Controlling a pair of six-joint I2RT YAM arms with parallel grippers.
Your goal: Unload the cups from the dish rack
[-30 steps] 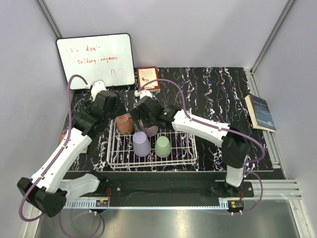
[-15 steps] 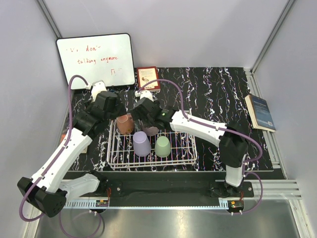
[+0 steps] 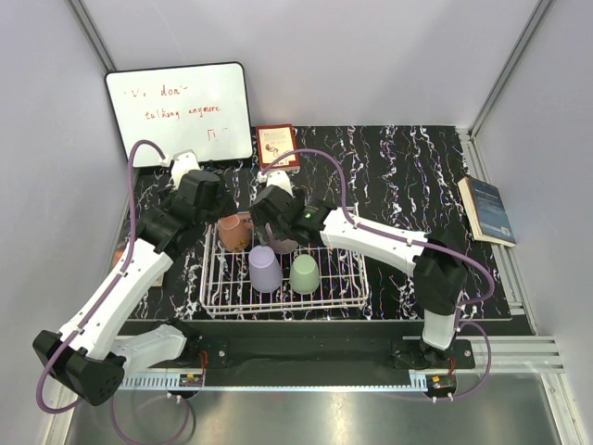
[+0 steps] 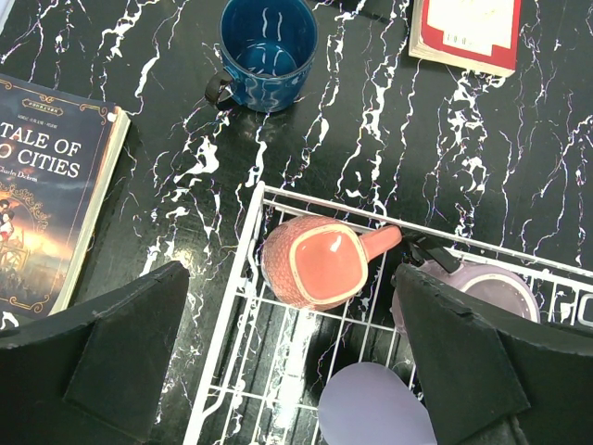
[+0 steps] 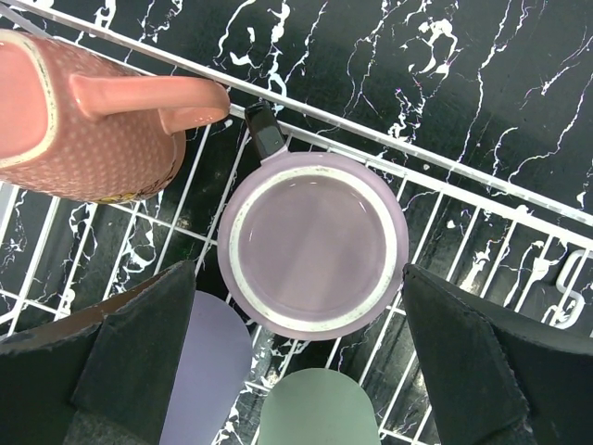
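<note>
cups: four sat in the dish rack (image 3: 338, 283). mauve cup (image 5: 315, 246) was at the far middle, pink cup (image 4: 313, 264) in the far left corner with its handle pointing at the mauve one, and lavender cup (image 3: 264, 269) and green cup (image 3: 304, 273) side by side in the near row. right gripper (image 5: 298, 271) hung straight over the mauve cup, jaws spread wide either side, nothing held. left gripper (image 4: 292, 278) was likewise wide apart and empty above the pink cup. blue cup (image 4: 267, 46) stood upright on the surface (image 3: 408, 185) beyond the rack, near a book (image 4: 46, 213). step looked like pre-grasp on both arms. next move likely needs each gripper to drop lower, close across its cup's wall, then lift clear of the wires.
</note>
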